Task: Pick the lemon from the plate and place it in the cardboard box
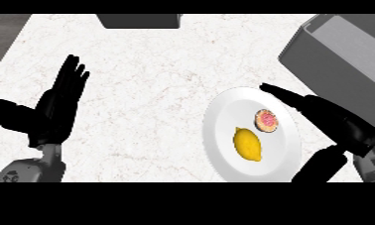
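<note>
Lemon (pixel 248 143): lying on the white plate (pixel 227 120), lower middle of it, yellow and lengthwise — below and to the left of the right hand's fingertips, well clear of them, nothing touching it.
Right hand (pixel 330 117): in over the plate's right rim, fingers (pixel 282 94) stretched out straight toward the plate's upper edge, thumb (pixel 319 165) spread wide down by the lower rim — wide open, holding nothing.
Neighbour on the plate: a small round pink-topped pastry (pixel 267 120), just below the right fingers, just up and right of the lemon, apart from it.
Box (pixel 333 50): grey, open-topped, tilted, up beyond the right fingertips at the far right of the counter (pixel 154 70).
Left hand (pixel 58 101): over at the left, fingers straight and pointing up, open and resting, well apart from the plate.
Top edge: a dark grey object (pixel 139 20), partly cut off, far above both sets of fingers.
</note>
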Robot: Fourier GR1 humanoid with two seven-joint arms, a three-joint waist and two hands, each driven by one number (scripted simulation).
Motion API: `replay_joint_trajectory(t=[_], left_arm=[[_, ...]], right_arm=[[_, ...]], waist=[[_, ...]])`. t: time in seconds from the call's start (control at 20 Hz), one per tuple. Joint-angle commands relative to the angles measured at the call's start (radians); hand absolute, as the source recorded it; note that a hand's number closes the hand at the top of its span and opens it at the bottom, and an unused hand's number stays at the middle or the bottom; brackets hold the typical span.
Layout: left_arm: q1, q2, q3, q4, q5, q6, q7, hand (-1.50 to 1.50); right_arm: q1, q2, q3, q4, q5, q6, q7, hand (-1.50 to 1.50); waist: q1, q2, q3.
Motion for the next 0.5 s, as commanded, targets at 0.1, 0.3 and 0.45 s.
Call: replay_joint_trajectory(t=[0.1,0.3,0.45], left_arm=[[0.016,-0.023,0.037,-0.035,-0.026,-0.037,0.023,0.0],[0.009,-0.088,0.01,-0.021,-0.09,0.001,0.023,0.0],[0.018,-0.078,0.035,-0.035,-0.089,-0.033,0.048,0.0]], right_arm=[[-0.052,0.11,-0.004,0.091,0.132,0.018,-0.028,-1.5],[0.033,0.158,0.011,0.04,0.197,0.008,-0.032,-1.5],[0.048,0.186,-0.003,0.054,0.212,0.027,-0.062,-1.5]], waist=[[0.003,0.0,0.0],[-0.001,0.0,0.0],[0.0,0.0,0.0]])
